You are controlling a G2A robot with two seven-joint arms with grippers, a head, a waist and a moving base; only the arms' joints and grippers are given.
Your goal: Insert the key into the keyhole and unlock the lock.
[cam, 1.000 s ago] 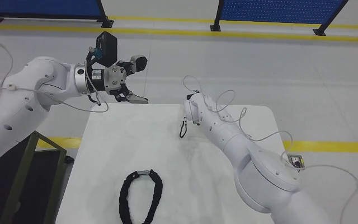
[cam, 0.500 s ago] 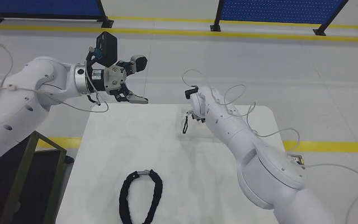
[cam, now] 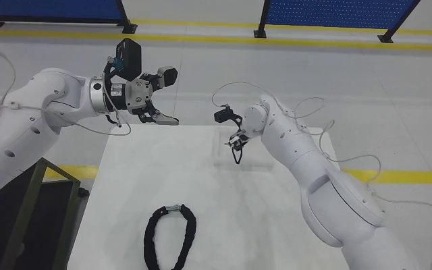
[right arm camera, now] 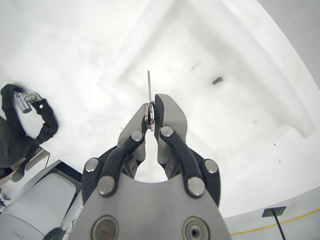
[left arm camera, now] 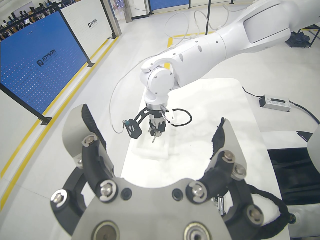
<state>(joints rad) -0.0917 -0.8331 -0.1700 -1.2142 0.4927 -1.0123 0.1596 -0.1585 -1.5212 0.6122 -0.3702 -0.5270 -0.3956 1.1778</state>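
A black fabric-covered chain lock (cam: 169,236) lies in a loop near the table's front, its metal lock end (right arm camera: 25,99) facing up. My right gripper (cam: 236,143) hangs over the white foam tray (cam: 226,156) at the back of the table, shut on a slim metal key (right arm camera: 149,83). The key's blade sticks out past the fingertips and its ring (right arm camera: 150,116) is pinched between the pads. My left gripper (cam: 160,94) hovers open past the table's back left corner, with nothing between its fingers (left arm camera: 86,126). From there I see the right gripper (left arm camera: 155,129) with the key (left arm camera: 153,139) pointing down.
The foam tray (right arm camera: 250,76) is shallow with raised rims and a few dark specks. A grey power box (left arm camera: 275,102) lies on the floor beside the table. Blue barrier panels (cam: 61,10) stand far behind. The white table (cam: 283,223) spreads between tray and lock.
The right arm has swung its wrist to the right and turned it, carrying the key over the foam tray. The left arm and the lock have stayed put.
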